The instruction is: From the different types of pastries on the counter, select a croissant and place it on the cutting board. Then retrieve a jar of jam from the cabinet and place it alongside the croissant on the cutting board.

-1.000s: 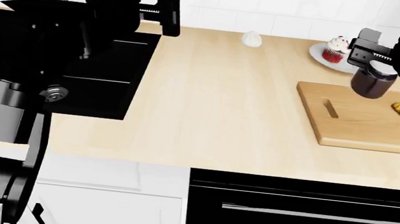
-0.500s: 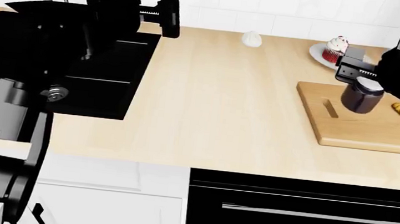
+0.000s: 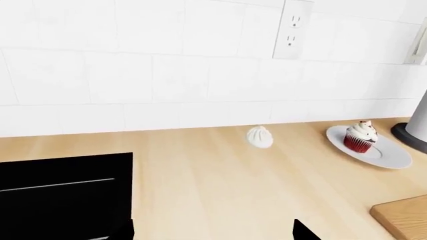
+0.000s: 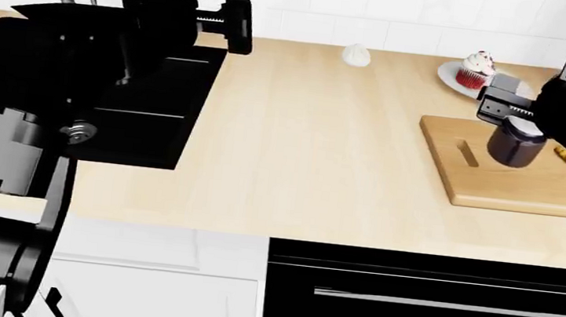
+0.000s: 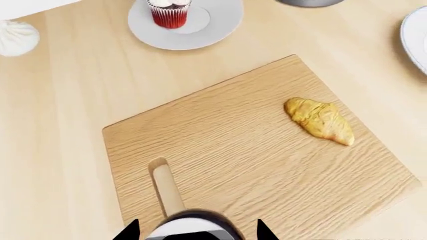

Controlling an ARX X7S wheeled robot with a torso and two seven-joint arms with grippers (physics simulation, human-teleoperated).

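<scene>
The head camera looks forward and steeply down over the counter (image 4: 316, 146) from the robot's near side, taking in both arms and the far tiled wall. The left wrist camera sits low over the counter, facing the far wall almost level. The right wrist camera looks down, close above the cutting board (image 5: 253, 150). All three share the cupcake (image 4: 475, 69) on its plate (image 5: 223, 22) and the white bun (image 3: 259, 137).
</scene>
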